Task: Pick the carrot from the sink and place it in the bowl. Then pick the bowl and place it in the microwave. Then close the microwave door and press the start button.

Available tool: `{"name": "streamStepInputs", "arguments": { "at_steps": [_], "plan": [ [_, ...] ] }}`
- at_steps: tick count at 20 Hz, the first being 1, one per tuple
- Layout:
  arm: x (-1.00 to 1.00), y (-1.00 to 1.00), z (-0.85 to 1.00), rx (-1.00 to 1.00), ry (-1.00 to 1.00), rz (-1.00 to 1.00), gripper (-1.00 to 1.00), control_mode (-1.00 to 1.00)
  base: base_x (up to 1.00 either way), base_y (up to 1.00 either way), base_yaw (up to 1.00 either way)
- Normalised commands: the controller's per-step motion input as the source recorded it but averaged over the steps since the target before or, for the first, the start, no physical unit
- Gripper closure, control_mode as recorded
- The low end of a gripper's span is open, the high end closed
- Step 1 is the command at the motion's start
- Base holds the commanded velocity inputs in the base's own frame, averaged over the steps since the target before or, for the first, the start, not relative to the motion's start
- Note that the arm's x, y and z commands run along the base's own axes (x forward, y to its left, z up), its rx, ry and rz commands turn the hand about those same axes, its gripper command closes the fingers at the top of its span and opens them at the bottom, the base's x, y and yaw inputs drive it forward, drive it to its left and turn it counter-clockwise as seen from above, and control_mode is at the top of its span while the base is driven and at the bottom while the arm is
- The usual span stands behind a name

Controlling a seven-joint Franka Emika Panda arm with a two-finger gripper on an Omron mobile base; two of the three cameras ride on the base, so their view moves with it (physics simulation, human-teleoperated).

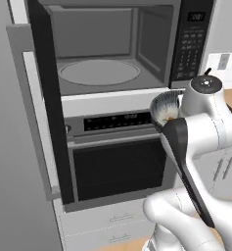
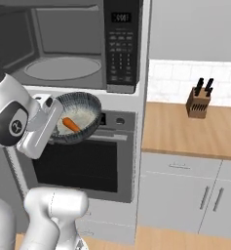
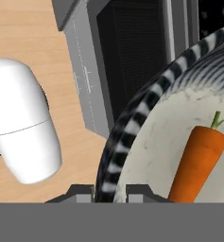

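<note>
Nearest you, the bowl [image 3: 179, 118] rises from between the gripper [image 3: 109, 191] tips, its striped rim pinched by the claw. You hold the bowl [image 2: 78, 117] in the air before the wall oven [image 2: 87, 161], below the microwave [image 1: 112, 44]. The microwave door [image 1: 46, 98] stands swung wide at the left, exposing the glass turntable [image 1: 99, 72]. Right of the oven you see a wooden counter [image 2: 185, 129] bearing a knife block [image 2: 199, 101]. Smallest, the carrot [image 3: 198, 160] lies inside the bowl, its green stub pointing away from the fingertips.
</note>
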Motion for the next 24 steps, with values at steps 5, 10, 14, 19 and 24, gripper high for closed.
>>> {"name": "streamStepInputs", "arguments": {
  "at_steps": [5,10,14,19,24],
  "plan": [
    [0.00,0.00,0.00,0.00,0.00,0.00,1.00,1.00,0.40,0.30,-0.01],
    [0.00,0.00,0.00,0.00,0.00,0.00,1.00,1.00,0.09,0.58,0.00],
    [0.00,0.00,0.00,0.00,0.00,0.00,1.00,1.00,0.02,0.37,0.00],
    [0.00,0.00,0.00,0.00,0.00,0.00,1.00,1.00,0.17,0.00,0.00],
    [0.10,0.02,0.55,0.00,-0.29,0.04,1.00,-1.00,0.03,0.00,0.01]
  ]
}}
